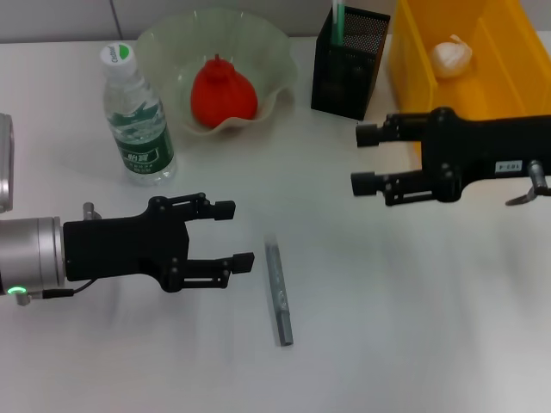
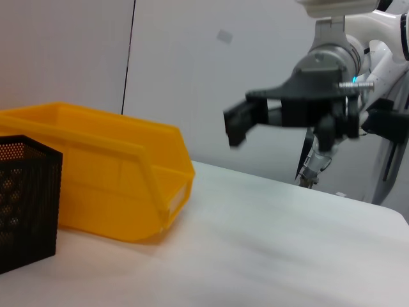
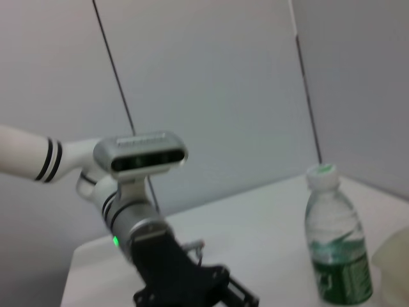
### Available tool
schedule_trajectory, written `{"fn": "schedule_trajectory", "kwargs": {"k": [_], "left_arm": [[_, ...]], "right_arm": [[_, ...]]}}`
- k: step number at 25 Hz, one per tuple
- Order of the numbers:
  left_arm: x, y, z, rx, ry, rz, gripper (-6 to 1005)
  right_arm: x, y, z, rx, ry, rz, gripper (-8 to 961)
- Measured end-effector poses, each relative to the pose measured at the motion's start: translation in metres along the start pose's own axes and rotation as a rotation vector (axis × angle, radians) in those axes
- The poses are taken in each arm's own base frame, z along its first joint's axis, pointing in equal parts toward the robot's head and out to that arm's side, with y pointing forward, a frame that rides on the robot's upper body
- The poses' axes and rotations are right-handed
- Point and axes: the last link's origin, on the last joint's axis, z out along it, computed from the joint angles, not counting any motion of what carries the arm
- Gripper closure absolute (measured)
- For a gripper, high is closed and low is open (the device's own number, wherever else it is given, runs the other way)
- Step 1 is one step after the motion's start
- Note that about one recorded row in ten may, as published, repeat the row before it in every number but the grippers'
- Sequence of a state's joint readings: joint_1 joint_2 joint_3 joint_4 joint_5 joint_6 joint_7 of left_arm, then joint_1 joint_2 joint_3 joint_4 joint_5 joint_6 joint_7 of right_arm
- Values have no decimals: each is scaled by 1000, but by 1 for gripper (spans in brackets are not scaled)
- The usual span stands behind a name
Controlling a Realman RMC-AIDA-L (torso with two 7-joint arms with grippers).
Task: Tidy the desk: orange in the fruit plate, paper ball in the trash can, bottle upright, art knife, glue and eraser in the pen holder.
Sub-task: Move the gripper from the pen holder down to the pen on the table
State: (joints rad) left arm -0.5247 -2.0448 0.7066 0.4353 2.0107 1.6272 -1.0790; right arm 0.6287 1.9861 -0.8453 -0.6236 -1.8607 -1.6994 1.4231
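Note:
The grey art knife [image 1: 278,292] lies on the white table, just right of my open, empty left gripper [image 1: 234,235]. My right gripper [image 1: 363,159] is open and empty, hovering in front of the yellow trash can [image 1: 405,52], which holds the paper ball [image 1: 452,56]. The orange [image 1: 222,90] sits in the pale-green fruit plate [image 1: 275,52]. The bottle [image 1: 138,116] stands upright at the left. The black mesh pen holder [image 1: 349,64] has the green glue [image 1: 338,19] sticking out of it. The eraser is not in view.
The left wrist view shows the trash can [image 2: 96,173], the pen holder [image 2: 22,198] and my right gripper [image 2: 246,121] above the table. The right wrist view shows the bottle [image 3: 335,252] and my left arm [image 3: 147,236]. My left arm's wrist camera shows at the left edge.

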Motion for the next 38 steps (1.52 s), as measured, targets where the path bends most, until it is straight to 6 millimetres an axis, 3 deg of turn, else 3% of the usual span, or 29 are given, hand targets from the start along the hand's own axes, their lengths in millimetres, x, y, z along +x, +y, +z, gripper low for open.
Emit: {"fn": "schedule_trajectory", "kwargs": {"k": [11, 19, 26, 38], "left_arm": [[0, 1, -2, -6, 4, 1, 197], [-1, 1, -4, -10, -12, 14, 197], [-2, 2, -5, -18, -24, 26, 197], [-7, 5, -9, -23, -39, 51, 197]], "right_arm": [[-6, -1, 14, -76, 173, 108, 184], [-28, -8, 22, -56, 311, 249, 184], [-52, -2, 57, -39, 585, 296, 184], [-64, -2, 102, 79, 809, 269, 185]]}}
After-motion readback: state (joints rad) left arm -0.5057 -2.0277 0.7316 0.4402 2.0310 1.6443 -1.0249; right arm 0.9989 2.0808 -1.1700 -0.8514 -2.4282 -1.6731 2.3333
